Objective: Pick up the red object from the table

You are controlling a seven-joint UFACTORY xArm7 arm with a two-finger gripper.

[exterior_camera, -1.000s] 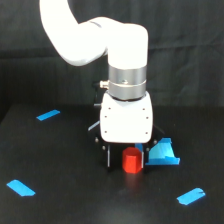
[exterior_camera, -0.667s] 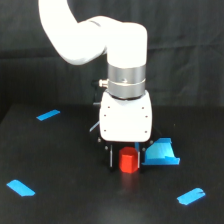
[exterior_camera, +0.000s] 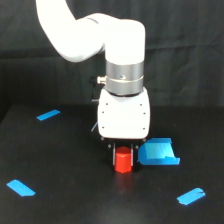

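The red object [exterior_camera: 123, 161] is a small red-orange cylinder standing on the black table [exterior_camera: 65, 200], just below the white arm's wrist. My gripper [exterior_camera: 123, 152] points straight down with its dark fingers on either side of the cylinder's top. The fingers look closed against the cylinder, and its base still seems to rest on the table. The upper part of the cylinder is partly hidden by the gripper body.
A light-blue open tray [exterior_camera: 158, 152] sits right next to the cylinder on the exterior view's right. Blue tape strips lie at the back left [exterior_camera: 48, 115], front left [exterior_camera: 20, 187] and front right [exterior_camera: 191, 196]. A black curtain hangs behind.
The fingers have drawn in around the cylinder. The arm and the cylinder have both shifted a little to the left, the arm also slightly up.
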